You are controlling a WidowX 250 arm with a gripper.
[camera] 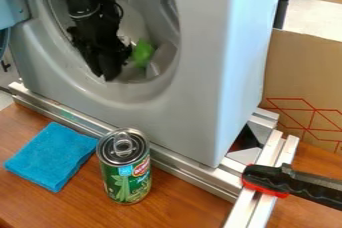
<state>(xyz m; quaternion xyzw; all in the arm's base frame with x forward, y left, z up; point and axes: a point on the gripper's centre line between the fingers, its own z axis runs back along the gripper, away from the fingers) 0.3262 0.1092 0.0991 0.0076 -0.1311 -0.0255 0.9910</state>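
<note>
The black gripper (107,76) hangs at the upper left, in front of the round opening of a grey appliance front (200,72). A bright green object (142,53) lies inside the opening, just right of the gripper; whether they touch I cannot tell. On the wooden table below, a green can (127,179) with a silver pull-tab lid stands upright. A blue folded cloth (52,155) lies flat to the left of the can.
Metal rails (190,172) run along the base of the appliance, between it and the can. A black and red clamp (294,184) grips the rail at the lower right. Behind it at the right stands a cardboard panel (304,72) with red lines.
</note>
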